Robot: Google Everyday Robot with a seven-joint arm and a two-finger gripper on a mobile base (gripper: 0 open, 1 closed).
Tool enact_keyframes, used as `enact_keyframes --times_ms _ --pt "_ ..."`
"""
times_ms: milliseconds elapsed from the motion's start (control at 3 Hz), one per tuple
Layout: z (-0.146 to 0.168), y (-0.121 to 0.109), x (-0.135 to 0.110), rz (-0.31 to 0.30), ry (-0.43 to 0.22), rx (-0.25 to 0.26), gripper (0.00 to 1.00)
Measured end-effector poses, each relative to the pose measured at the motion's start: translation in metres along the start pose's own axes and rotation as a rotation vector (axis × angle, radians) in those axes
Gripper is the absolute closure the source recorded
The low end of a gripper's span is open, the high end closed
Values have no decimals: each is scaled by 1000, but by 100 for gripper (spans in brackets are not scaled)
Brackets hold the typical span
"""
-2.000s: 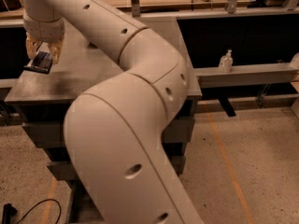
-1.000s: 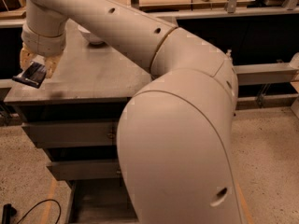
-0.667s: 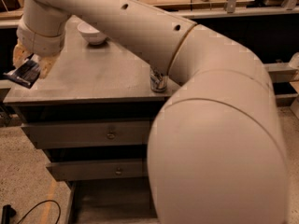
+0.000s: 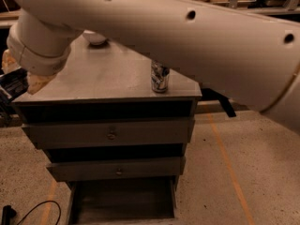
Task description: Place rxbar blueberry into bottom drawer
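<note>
While left of the cabinet, the end effector pinches the rxbar blueberry.

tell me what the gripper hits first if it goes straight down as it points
Likely the floor left of the cabinet: the gripper, holding the rxbar blueberry, hangs past the cabinet's left edge, not over the open bottom drawer. Depth is unclear; it could clip that edge.

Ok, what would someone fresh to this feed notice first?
The big cream arm sweeping across the top of the view. At the far left, beside the cabinet, the gripper holds the dark rxbar blueberry. Below, the bottom drawer stands open, and a printed can stands near the front edge of the cabinet top.
</note>
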State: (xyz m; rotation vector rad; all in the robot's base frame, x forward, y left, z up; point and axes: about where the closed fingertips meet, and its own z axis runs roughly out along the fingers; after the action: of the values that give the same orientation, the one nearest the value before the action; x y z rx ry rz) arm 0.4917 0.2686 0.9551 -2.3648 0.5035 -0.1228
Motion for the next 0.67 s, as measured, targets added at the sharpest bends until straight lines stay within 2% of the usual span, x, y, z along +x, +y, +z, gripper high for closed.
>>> enact_keyframes --times_ms 333,667 --pt "-27 29 -31 225 15 94 100" --pt "-14 78 -56 510 -29 140 100"
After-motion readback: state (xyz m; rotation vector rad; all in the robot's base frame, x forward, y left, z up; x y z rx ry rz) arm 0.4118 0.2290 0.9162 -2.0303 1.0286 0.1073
